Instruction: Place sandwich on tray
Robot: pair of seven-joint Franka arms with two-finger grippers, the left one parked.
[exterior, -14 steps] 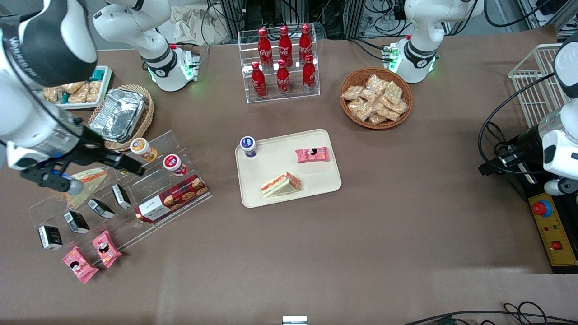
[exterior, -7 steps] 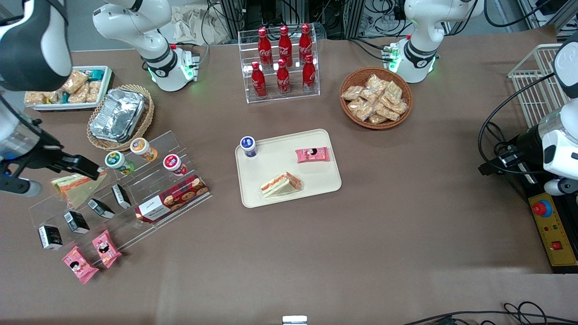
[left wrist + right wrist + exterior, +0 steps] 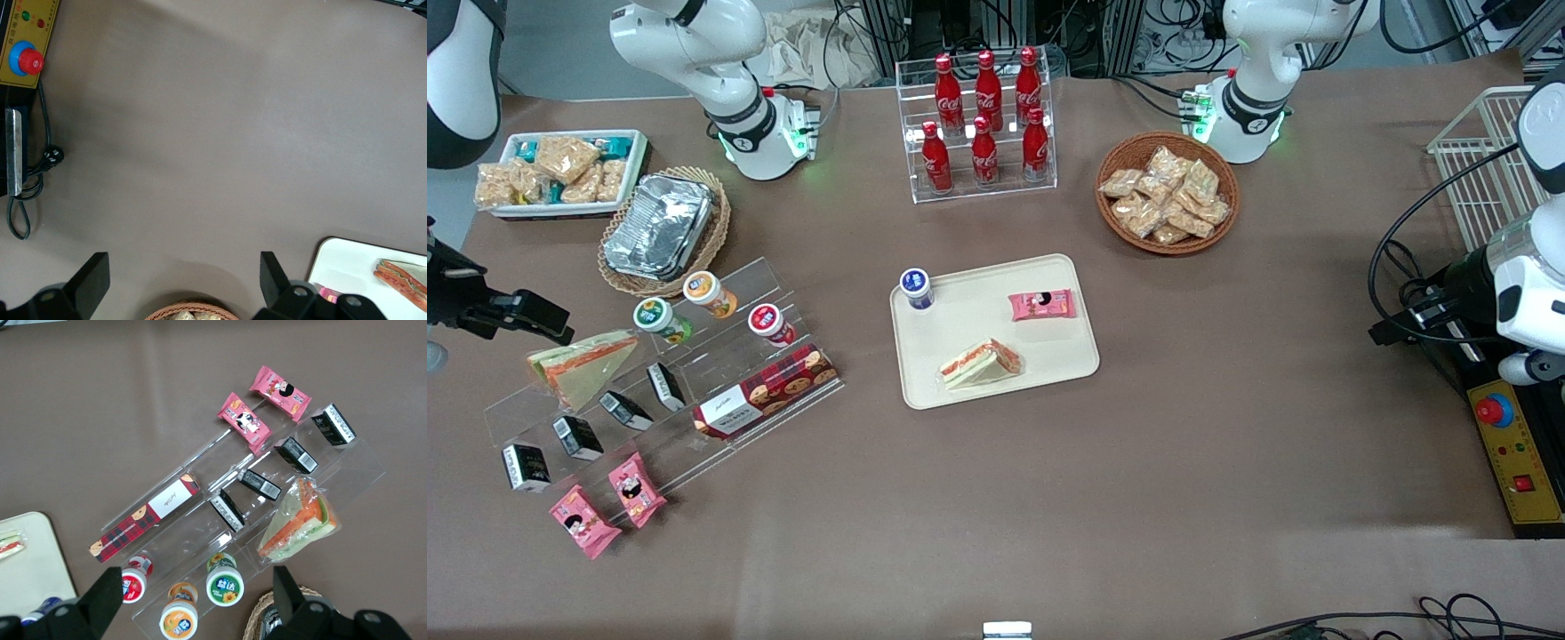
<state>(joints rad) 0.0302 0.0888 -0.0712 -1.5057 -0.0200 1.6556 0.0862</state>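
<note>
Sandwich [image 3: 980,363] first: it lies flat on the tray [image 3: 978,324], close to the tray edge nearest the front camera, clear of the rim, and it has not shifted over the last second.

Bench [image 3: 1138,462] next; the tray sits near its middle, and nothing on it has stirred.

At my end of the bench stands the clear stepped shelf [image 3: 729,293]; a second ago my arm hung right over it, and since then I have drawn back toward the bench's end edge, so the shelf now shows whole. The other wedge [image 3: 578,363], the one with the broad orange band, was half covered by me and now lies in plain sight on its step, untouched; it is not mine to move.

My gripper [image 3: 197,580] hovers above that shelf, well apart from the tray; my fingers [image 3: 110,597] are spread wide and carry nothing.

Smaller things share the tray: a pink snack pack [image 3: 1041,305] near the edge toward the parked arm's end, and a blue-lidded cup [image 3: 915,287] at the corner toward the cola rack; neither touches the sandwich.

I read this as the placing done; what has changed is only my retreat, and I judge no further grasp is needed.
</note>
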